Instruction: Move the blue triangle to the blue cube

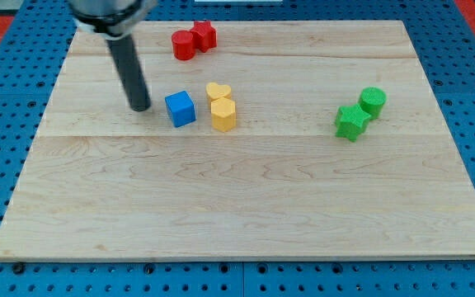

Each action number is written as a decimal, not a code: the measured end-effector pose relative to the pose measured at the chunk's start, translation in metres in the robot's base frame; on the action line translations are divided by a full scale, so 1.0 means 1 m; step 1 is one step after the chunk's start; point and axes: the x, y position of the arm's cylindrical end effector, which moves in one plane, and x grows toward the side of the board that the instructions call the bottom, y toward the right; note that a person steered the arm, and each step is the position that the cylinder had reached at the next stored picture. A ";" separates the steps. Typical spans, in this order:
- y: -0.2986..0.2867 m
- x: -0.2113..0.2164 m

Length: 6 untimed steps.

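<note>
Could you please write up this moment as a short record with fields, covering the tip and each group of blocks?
tip: my tip rests on the board, just to the view's left of the blue cube, a small gap between them
blue triangle: not visible in this view
yellow: heart above hexagonal block, close together, right of the blue cube
red: cylinder and star, touching, near the view's top
green: star and cylinder, touching, at the view's right
</note>
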 end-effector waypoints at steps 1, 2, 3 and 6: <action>0.006 -0.007; 0.021 -0.012; 0.009 -0.024; -0.141 -0.077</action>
